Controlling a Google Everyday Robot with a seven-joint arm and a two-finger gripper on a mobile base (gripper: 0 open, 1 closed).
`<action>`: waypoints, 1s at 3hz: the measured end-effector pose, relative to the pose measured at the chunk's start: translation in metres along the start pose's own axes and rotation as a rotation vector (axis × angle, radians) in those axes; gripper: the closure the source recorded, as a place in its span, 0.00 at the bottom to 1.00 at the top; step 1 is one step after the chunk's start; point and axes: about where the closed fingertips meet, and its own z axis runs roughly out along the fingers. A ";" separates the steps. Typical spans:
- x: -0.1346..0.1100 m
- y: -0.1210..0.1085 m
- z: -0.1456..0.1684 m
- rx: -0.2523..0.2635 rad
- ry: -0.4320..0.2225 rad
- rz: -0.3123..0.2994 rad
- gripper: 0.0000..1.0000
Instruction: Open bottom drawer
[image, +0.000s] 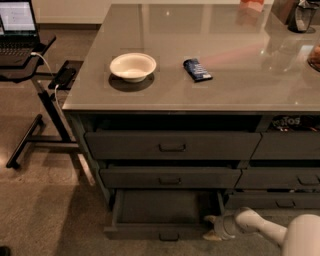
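The bottom drawer (160, 231) stands pulled out from the cabinet, its shallow dark interior bare and its small pull handle (169, 236) at the middle of the front. My gripper (209, 228) is low near the floor, just off the drawer's front right corner. It is open and holds nothing, with its white arm (265, 230) reaching in from the lower right. It is off the handle.
Two taller drawers (172, 146) sit above, slightly ajar. The right-hand stack (280, 200) adjoins. On the counter (240, 75) are a white bowl (132, 66) and a blue packet (197, 69). A laptop stand (45, 100) is at the left.
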 end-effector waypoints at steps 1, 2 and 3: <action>-0.004 0.002 -0.005 0.000 0.000 0.000 0.84; -0.004 0.003 -0.005 0.000 0.000 0.000 1.00; -0.004 0.003 -0.005 0.000 0.000 0.000 0.81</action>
